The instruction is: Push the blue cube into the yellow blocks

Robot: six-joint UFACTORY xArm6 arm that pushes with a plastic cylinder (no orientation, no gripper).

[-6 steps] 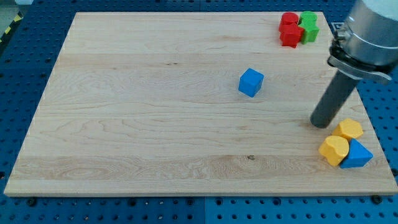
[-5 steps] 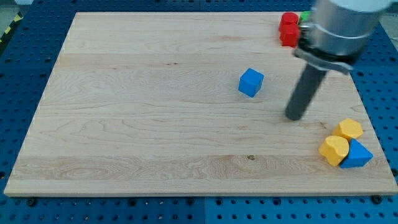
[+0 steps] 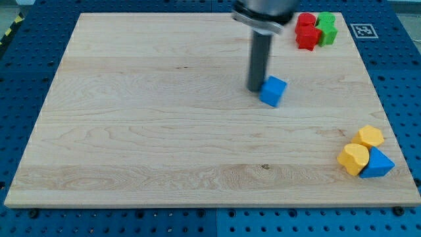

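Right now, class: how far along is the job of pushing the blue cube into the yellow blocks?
Done: my tip is at the blue cube's upper-left side. In hand: the push is only starting. Left: the cube sits mid-board, far from the yellow blocks at the lower right.

The arm is cut off by the frame's top edge. In the upper right, red blocks hide part of the green blocks; their shapes are unclear.
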